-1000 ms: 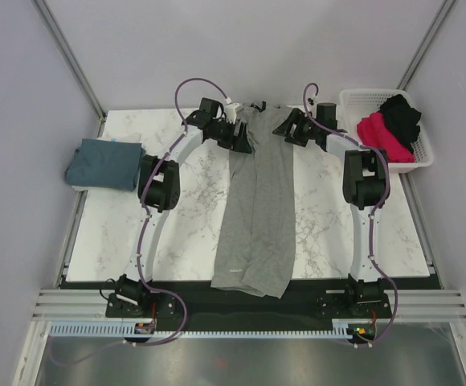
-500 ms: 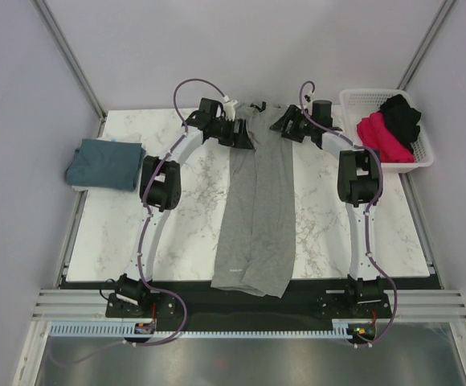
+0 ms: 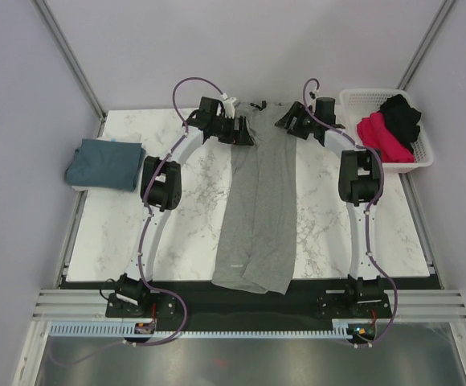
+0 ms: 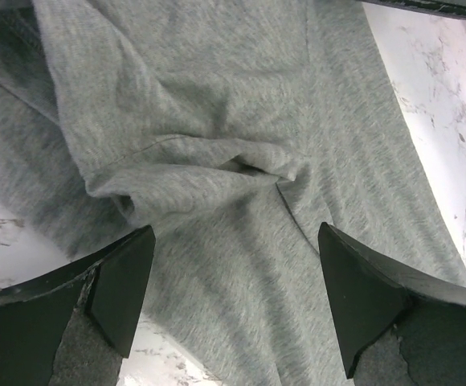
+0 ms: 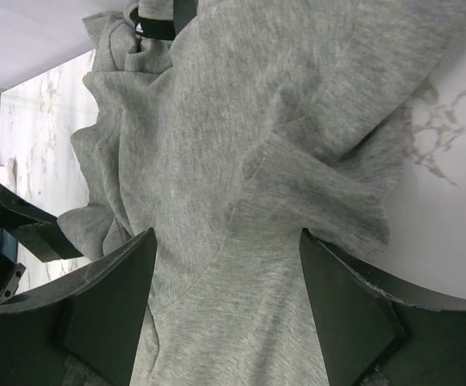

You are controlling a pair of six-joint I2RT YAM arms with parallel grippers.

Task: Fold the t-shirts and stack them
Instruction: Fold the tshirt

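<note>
Now doing: the grey t-shirt [image 3: 257,217] is getting folded. It looks like the sides are already tucked in, and the fold from end to end is not yet done.
Grey t-shirt: it lies in the middle of the table [image 3: 185,217] as a long thin strip. Its neck end is at the far edge, and its bottom end hangs a little over the near edge.
Left gripper [image 3: 239,137]: it is at the far end of the strip, on the left side. Its jaws are wide apart over bunched cloth and hold nothing.
Right gripper [image 3: 287,122]: it is at the far end on the right side. Its jaws are also wide apart over the cloth, with nothing pinched.
Teal t-shirt [image 3: 104,165]: it sits folded at the left edge of the table, well apart from the grey one.
Basket [image 3: 353,98]: it sits at the far right and holds the pink t-shirt [image 3: 382,137] and the black t-shirt [image 3: 402,117].
Next move: most likely each gripper goes down and pinches its own corner of the far end. Both should grab all the layers and lift together, so the strip folds over flat toward the near end.
</note>
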